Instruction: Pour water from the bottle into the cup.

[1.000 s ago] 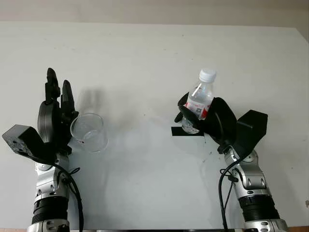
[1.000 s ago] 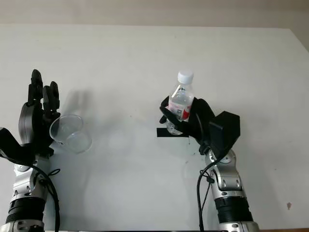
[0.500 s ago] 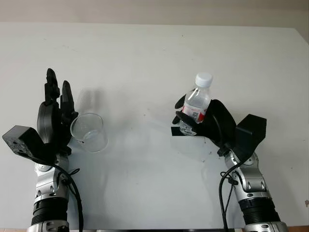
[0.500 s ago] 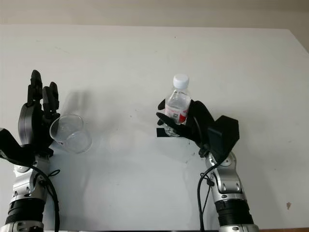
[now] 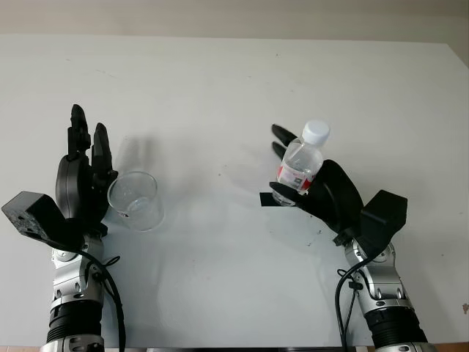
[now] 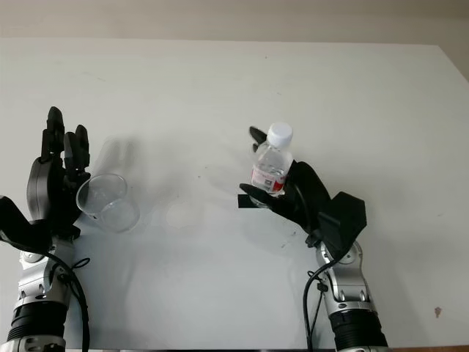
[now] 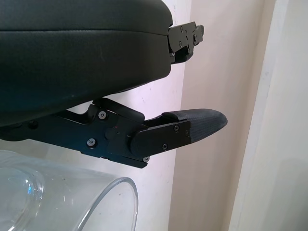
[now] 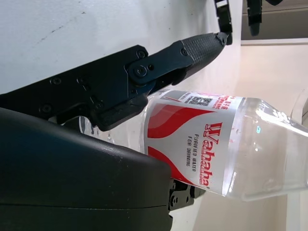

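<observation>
A clear water bottle [image 5: 299, 167] with a white cap [image 5: 316, 132] and a red-and-white label [image 8: 192, 139] stands right of centre, leaning slightly toward my right palm. My right hand [image 5: 284, 165] is open around it: the fingers [image 8: 178, 57] stretch straight past its far side, and the thumb sits low by its base. A clear plastic cup [image 5: 135, 199] stands upright at the left. My left hand [image 5: 84, 165] is open just to the left of the cup, and the cup's rim [image 7: 96, 202] shows close below one finger [image 7: 192, 127].
A strip of black tape [image 5: 267, 199] marks the white table [image 5: 234, 81] under the bottle's base. The table's far edge meets a beige wall along the top. Bare tabletop lies between cup and bottle.
My right hand's fingers have uncurled from the bottle and now point straight. The bottle, gripped before, stands on the tape. The left hand and the cup have not moved.
</observation>
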`<state>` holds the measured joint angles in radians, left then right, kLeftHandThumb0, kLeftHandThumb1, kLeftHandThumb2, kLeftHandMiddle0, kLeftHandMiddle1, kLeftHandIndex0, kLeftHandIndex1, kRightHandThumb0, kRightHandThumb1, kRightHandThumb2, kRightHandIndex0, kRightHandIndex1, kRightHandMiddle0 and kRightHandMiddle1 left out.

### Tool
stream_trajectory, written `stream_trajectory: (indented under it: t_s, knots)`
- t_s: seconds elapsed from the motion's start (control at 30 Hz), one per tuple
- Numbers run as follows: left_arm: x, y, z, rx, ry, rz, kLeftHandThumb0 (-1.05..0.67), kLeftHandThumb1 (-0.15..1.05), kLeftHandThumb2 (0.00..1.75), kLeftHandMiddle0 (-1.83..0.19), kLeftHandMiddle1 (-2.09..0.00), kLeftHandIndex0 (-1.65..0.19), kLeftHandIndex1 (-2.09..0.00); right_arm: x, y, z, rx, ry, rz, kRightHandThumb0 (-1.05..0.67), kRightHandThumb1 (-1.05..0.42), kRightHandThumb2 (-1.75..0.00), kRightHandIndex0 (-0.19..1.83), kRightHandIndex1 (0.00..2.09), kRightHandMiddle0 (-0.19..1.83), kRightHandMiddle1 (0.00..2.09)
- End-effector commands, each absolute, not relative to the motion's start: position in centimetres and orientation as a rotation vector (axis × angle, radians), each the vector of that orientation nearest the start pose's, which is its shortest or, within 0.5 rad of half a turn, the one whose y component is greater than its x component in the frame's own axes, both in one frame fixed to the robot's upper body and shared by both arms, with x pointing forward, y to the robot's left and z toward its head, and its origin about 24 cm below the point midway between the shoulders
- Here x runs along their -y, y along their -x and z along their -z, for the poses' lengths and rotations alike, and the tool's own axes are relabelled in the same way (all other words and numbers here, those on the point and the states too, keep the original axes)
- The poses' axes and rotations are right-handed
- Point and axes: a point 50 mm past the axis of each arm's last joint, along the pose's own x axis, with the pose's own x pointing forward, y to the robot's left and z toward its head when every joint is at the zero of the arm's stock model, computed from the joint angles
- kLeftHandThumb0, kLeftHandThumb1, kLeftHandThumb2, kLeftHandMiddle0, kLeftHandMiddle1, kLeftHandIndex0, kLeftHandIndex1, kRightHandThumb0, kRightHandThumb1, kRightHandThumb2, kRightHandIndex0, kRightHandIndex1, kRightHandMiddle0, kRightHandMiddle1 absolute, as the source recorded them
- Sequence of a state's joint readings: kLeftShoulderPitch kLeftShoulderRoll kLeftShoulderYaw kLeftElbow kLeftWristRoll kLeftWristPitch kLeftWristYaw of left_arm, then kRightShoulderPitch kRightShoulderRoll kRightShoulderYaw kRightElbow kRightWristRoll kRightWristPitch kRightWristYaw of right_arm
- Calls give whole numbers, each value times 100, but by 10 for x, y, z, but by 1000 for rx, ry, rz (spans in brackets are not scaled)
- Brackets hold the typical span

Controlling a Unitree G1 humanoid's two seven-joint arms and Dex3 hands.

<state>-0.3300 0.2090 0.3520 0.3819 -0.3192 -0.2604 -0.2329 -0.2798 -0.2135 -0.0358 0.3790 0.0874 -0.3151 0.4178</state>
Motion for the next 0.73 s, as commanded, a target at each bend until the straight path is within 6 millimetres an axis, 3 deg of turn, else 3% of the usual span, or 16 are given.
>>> stream_trajectory:
  t_s: [0.0,0.7]
  knots:
    - [-254,-300,-82,281,165,-111,-62,105,59,9,-5,18,-5,177,-296,-55,171,200,-406,-93,-95,-6,-19,0,-17,1]
    - [-257,-297,-83,291,160,-122,-61,105,56,5,-6,16,-6,190,-308,-85,350,130,-282,-92,-93,-5,-19,0,-19,0]
